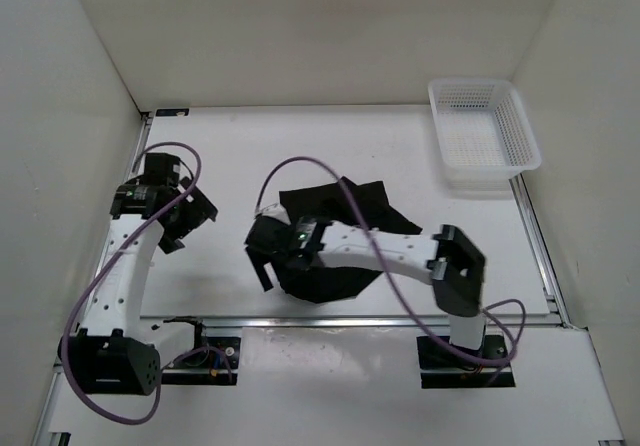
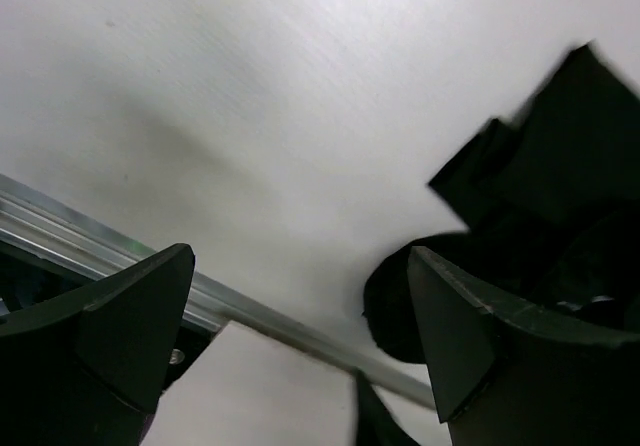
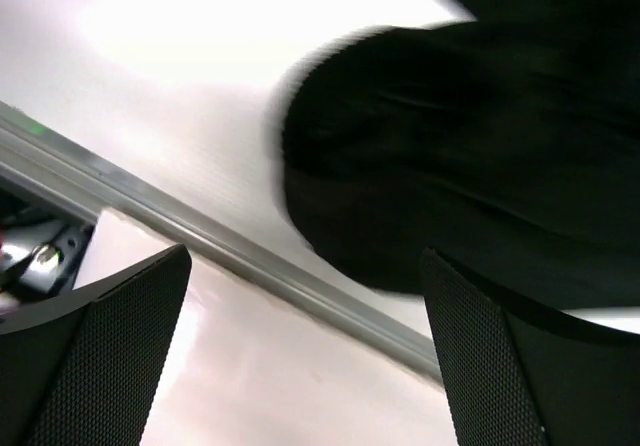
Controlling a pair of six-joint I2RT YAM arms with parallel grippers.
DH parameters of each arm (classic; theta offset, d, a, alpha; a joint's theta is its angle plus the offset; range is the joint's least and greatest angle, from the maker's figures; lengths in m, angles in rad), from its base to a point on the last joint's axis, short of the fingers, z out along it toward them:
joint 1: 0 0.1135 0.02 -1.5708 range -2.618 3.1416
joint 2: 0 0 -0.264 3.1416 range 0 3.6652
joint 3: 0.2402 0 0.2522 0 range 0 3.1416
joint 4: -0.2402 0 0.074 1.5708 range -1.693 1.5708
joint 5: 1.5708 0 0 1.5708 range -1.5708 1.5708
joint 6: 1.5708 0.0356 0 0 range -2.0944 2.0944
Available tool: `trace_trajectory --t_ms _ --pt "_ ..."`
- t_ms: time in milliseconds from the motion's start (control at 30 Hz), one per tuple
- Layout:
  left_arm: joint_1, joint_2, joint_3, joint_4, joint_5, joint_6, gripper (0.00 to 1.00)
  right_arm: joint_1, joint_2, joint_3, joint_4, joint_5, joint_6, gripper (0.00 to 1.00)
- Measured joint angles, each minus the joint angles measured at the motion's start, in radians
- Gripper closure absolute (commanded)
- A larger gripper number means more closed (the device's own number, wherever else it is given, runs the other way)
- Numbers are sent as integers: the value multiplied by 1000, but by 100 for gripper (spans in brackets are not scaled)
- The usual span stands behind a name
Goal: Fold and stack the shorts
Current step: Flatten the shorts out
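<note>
Shorts point(image 1: 320, 209) lie bunched centrally on the surface point(image 1: 350, 146), roughly folded at best. Right fingers point(image 3: 530, 366) gape empty above them; left fingers point(image 2: 120, 336) hang spread, empty, nearby. Tidying and stacking remain.

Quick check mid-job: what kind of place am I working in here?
Most likely a lab test cell, not a home: plain white panels wall in a white table, aluminium rails frame it, and a left arm and right arm are bolted at its near edge.
</note>
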Motion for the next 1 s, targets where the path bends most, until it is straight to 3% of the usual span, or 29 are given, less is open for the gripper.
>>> trace_trajectory --t_ms 100,167,200,233,267,300,333,467,600,733,800,867,1000 --pt "63 -47 77 -19 -10 -4 1 40 149 76 -5 13 6 2" --pt "95 -74 106 -23 -12 0 1 35 223 119 -13 27 11 19" --pt "107 -84 114 -27 -11 4 1 25 255 140 -21 37 14 32" --pt "117 -90 117 -30 -11 9 1 13 279 154 -26 50 23 63" --pt "127 -94 116 -35 -8 13 1 -3 294 159 -28 64 32 80" --pt "136 -93 115 -42 -4 21 1 -23 299 157 -35 80 51 93" --pt "141 -92 110 -44 0 25 1 -42 299 150 -43 96 67 100" --pt "148 -90 65 -36 58 69 1 -126 182 16 -43 168 130 100" --pt "109 -87 26 18 181 150 6 -245 -106 -135 -70 208 131 100" --pt "-27 -57 26 90 284 212 11 -515 -469 -150 -44 184 32 100" --pt "-113 -20 27 124 317 225 14 -680 -574 -122 -37 148 -23 100" --pt "-196 24 27 156 338 228 14 -799 -615 -87 -37 104 -73 100" --pt "-344 122 31 224 371 211 22 -884 -599 -16 -61 -12 -143 100"
